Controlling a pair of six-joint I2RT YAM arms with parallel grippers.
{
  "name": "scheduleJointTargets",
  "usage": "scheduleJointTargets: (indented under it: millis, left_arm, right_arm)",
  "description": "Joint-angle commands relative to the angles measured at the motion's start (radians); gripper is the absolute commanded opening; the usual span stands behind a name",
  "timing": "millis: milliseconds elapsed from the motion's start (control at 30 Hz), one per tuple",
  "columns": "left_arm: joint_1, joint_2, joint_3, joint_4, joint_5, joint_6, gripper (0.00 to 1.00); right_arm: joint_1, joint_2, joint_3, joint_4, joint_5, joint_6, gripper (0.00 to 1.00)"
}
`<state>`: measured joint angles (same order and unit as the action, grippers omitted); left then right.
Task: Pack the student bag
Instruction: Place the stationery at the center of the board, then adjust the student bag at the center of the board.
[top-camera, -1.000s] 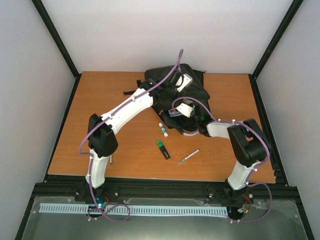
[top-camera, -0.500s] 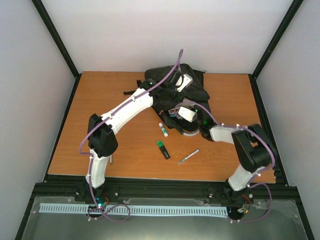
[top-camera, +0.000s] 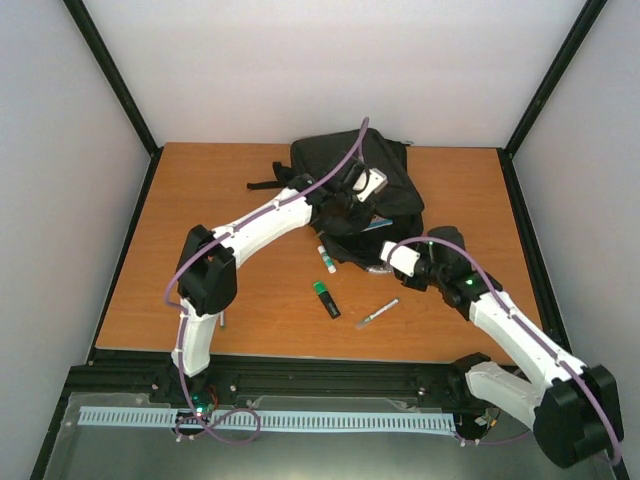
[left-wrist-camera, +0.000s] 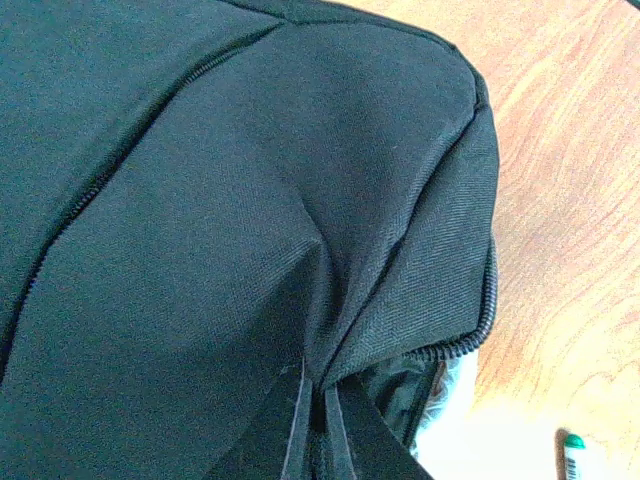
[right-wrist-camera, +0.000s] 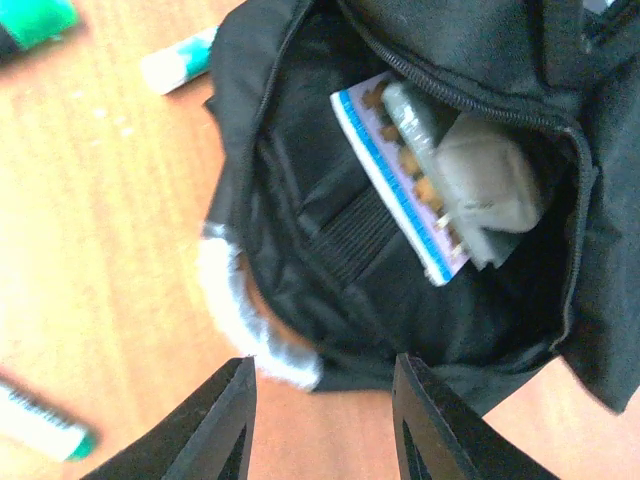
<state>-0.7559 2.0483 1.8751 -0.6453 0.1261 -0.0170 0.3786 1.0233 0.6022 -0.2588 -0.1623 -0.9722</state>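
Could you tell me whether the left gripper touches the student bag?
Touching: left wrist view shows the left gripper pinching a fold of the student bag.

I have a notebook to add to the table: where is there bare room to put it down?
Bare wood lies left of the left arm to the table edge, and right of the student bag. In front of the bag it is crowded: white marker, highlighter, pen, right gripper.

Book (right-wrist-camera: 398, 178) half hidden in student bag (right-wrist-camera: 300, 290)
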Motion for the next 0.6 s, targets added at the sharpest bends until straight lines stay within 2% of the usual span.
scheduleJointTargets:
  millis: [0,100,233,300,433,500,567]
  left_arm:
    - [-0.006,0.023,-0.032,0.128,0.061,-0.052,0.01]
    - [-0.013,0.079,-0.018,0.136,0.086,-0.061,0.01]
    - [-0.036,0.117,-0.021,0.153,0.106,-0.059,0.01]
    - [-0.040,0.102,-0.039,0.191,0.113,-0.055,0.07]
    - [-0.040,-0.051,-0.168,0.244,0.088,-0.047,0.49]
    - [-0.040,-0.174,-0.250,0.259,0.061,-0.041,0.61]
    - [-0.040,-0.283,-0.336,0.267,0.018,-0.042,0.68]
  right_arm:
    - [-0.073,-0.082,0.023,-0.268,-0.153,0.075,0.38]
    - [-0.158,-0.106,0.071,-0.311,-0.254,0.149,0.38]
    - [-0.312,-0.096,0.165,-0.350,-0.473,0.251,0.39]
    - [-0.365,-0.069,0.216,-0.356,-0.547,0.306,0.39]
    - [-0.400,0.003,0.326,-0.336,-0.589,0.430,0.41]
    - [-0.399,0.035,0.372,-0.283,-0.552,0.527,0.44]
    - [-0.400,0.074,0.421,-0.250,-0.540,0.615,0.46]
